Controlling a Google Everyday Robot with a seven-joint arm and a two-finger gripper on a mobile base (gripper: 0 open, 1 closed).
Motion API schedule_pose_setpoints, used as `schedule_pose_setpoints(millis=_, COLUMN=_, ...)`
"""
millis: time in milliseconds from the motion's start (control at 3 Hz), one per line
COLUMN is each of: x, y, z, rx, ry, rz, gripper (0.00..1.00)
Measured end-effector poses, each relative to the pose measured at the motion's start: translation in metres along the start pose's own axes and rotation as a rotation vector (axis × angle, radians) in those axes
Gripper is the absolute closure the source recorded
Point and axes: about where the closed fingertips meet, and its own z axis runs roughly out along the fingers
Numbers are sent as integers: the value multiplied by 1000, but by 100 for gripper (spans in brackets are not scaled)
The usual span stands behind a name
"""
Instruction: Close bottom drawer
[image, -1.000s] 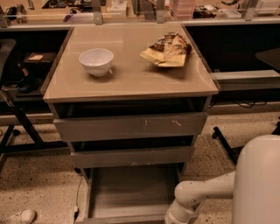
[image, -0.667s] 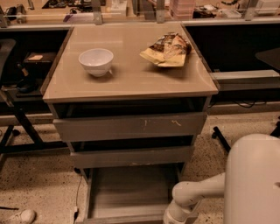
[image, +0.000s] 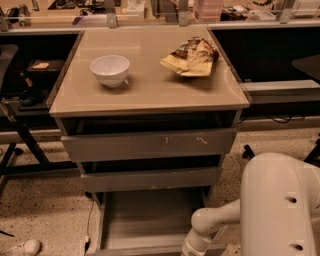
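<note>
Looking down through the camera, I see the bottom drawer pulled out at the foot of the cabinet, below two other drawers. My gripper sits low at that drawer's front right corner, cut off by the frame edge, so I cannot tell whether it is holding anything thin, but it is shut.

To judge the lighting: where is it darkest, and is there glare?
Camera view: warm light; darkest in the gaps above the upper drawers; the tabletop has soft sheen, no hard glare; the bowl casts a small shadow; the open bottom drawer is dim; the tool is out of frame below the arm.
</note>
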Motion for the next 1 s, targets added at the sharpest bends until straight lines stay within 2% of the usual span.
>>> schedule_pose_setpoints(millis=333, x=-7, y=-13, z=6, rx=19, ry=-22, rz=-17, gripper=100)
schedule_pose_setpoints(millis=1000, x=-12, y=-33, z=23, rx=39, ry=-24, rz=-25, gripper=100)
